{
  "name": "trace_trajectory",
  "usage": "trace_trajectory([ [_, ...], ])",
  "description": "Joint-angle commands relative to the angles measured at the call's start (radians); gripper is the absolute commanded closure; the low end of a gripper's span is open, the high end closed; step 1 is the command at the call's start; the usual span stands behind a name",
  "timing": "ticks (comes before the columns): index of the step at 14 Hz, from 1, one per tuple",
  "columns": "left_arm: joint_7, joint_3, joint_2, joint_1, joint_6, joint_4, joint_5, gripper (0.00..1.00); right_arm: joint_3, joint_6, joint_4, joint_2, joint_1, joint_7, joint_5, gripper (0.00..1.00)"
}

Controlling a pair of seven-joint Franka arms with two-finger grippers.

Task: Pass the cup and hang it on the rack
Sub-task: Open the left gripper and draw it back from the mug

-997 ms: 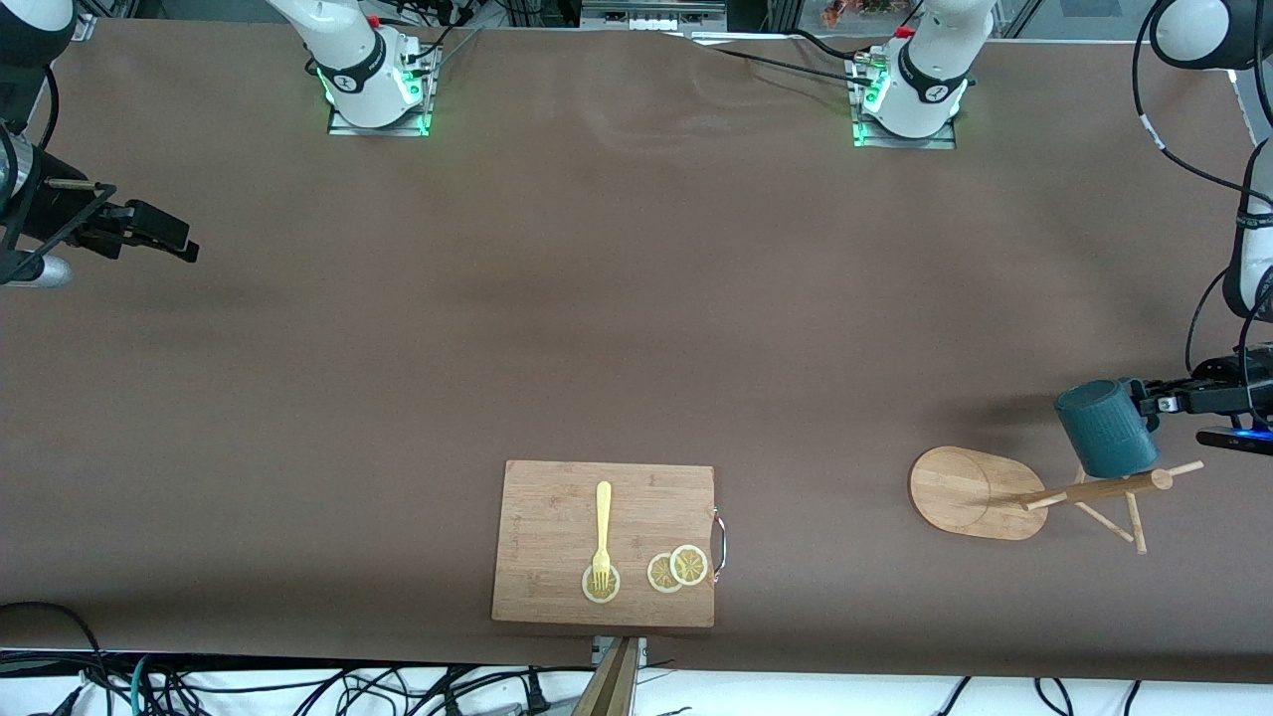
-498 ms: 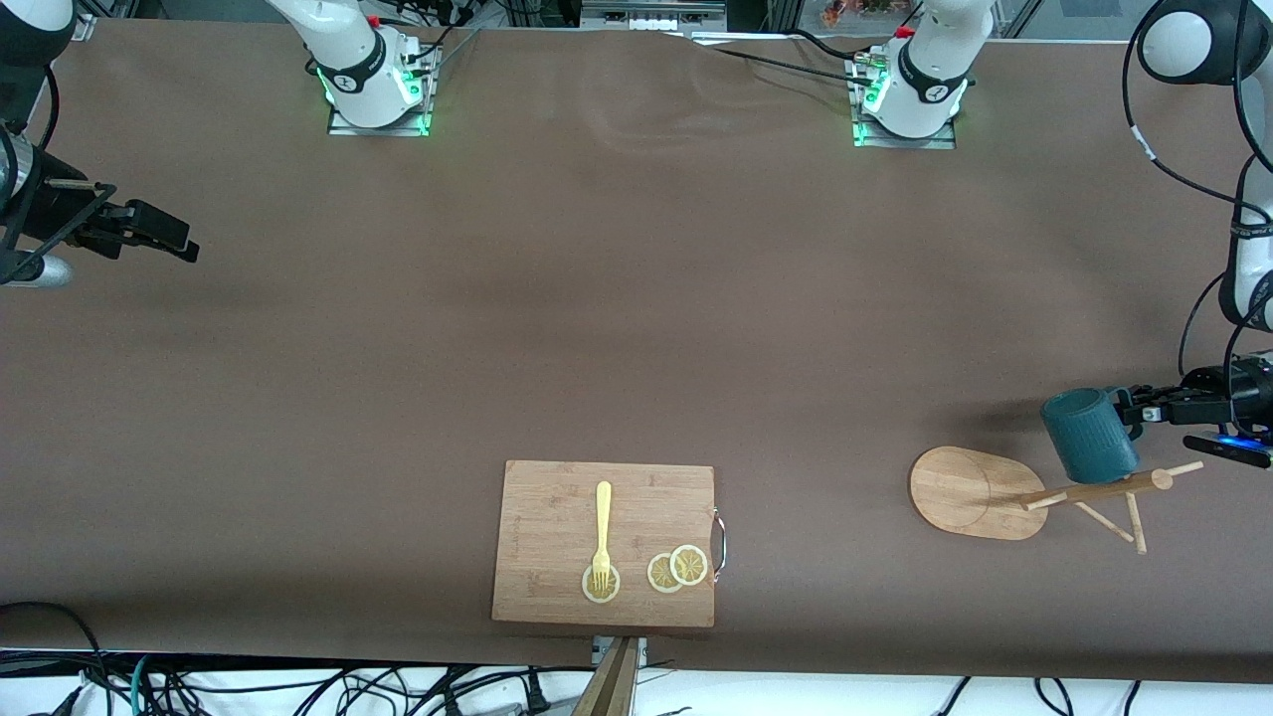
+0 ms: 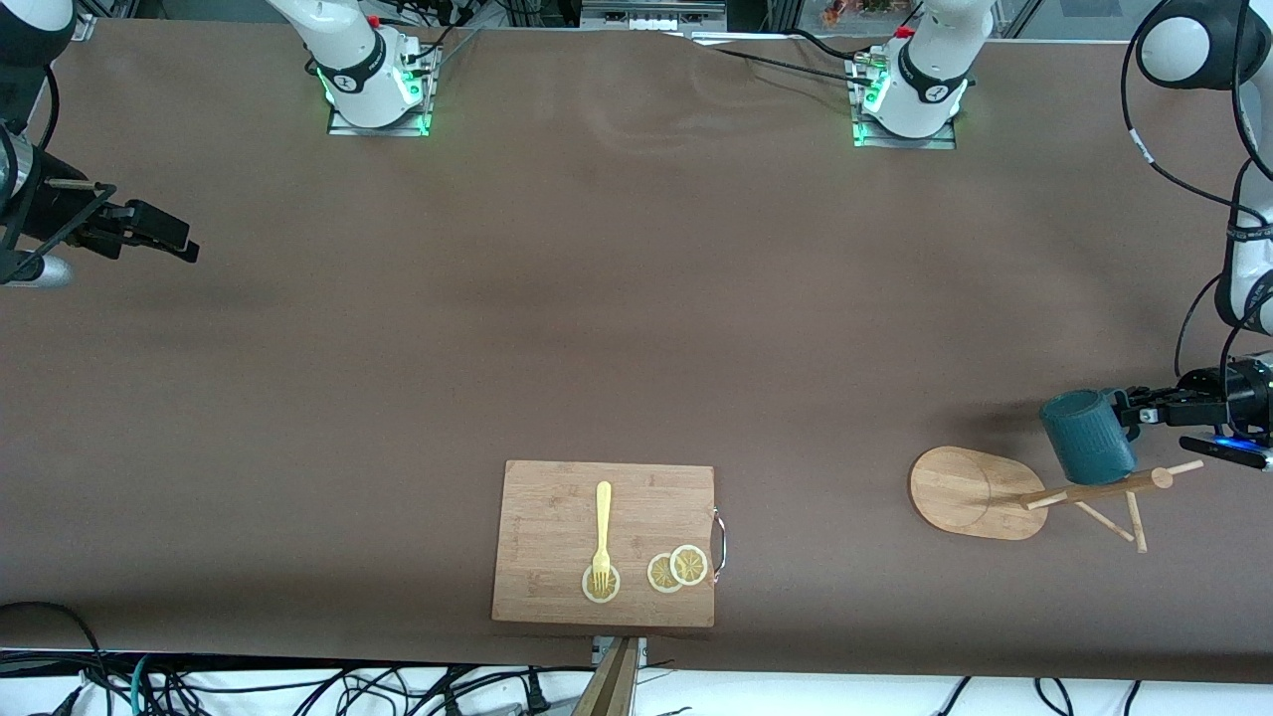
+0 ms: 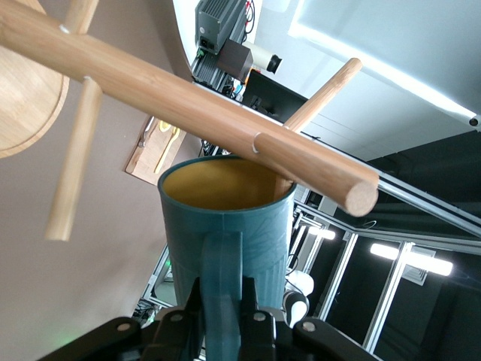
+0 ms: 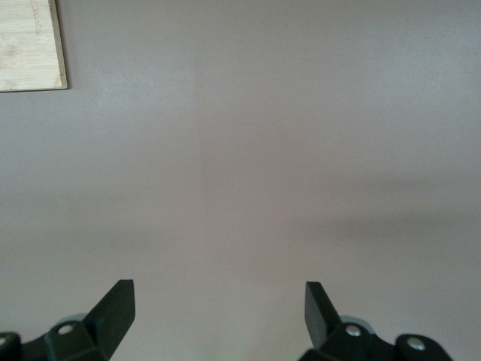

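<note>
Front view, left pincer (image 3: 1134,411) clamping cup (image 3: 1087,436) handle, shifted over rack (image 3: 1034,494), right pincer (image 3: 174,239) wide

Table cover (image 3: 617,328): matt brown cloth-like sheet, faint wrinkles near the arm bases. Cup (image 3: 1088,436): dark teal, ribbed outer wall, matt to low sheen; inside smooth yellowish-tan. Rack (image 3: 970,492): light bamboo, visible grain on the flat base, pole and pegs smooth and unvarnished-looking. Cutting board (image 3: 557,527): same pale bamboo, matt, with a thin metal handle. Fork (image 3: 603,532): yellow, plastic-looking, smooth. Right gripper (image 5: 219,312) fingers: matt black plastic.
</note>
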Motion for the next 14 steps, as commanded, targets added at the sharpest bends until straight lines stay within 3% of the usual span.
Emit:
trace_trajectory([
  [1, 0.038, 0.005, 0.023, 0.002, -0.015, 0.037, 0.018, 1.0, 0.002, -0.007, 0.001, -0.007, -0.003, 0.009, 0.017, 0.0],
  [2, 0.04, 0.005, 0.023, 0.005, -0.019, 0.037, 0.02, 1.0, 0.002, -0.007, 0.001, -0.007, -0.003, 0.009, 0.017, 0.0],
  [4, 0.062, 0.005, 0.024, 0.011, -0.019, 0.033, 0.02, 0.57, 0.002, -0.009, 0.001, -0.007, -0.003, 0.009, 0.017, 0.0],
  [5, 0.093, 0.005, 0.024, 0.011, -0.019, 0.031, 0.023, 0.51, 0.002, -0.007, 0.001, -0.007, -0.003, 0.009, 0.017, 0.0],
  [6, 0.107, 0.005, 0.024, 0.014, -0.019, 0.031, 0.032, 0.18, 0.002, -0.007, 0.001, -0.007, -0.003, 0.009, 0.017, 0.0],
  [7, 0.106, 0.005, 0.02, 0.02, -0.019, 0.033, 0.035, 0.0, 0.002, -0.007, 0.001, -0.007, -0.003, 0.009, 0.017, 0.0],
  [14, 0.18, 0.005, 0.012, 0.069, -0.064, 0.04, 0.15, 0.0, 0.002, -0.009, 0.001, -0.007, -0.003, 0.009, 0.017, 0.0],
])
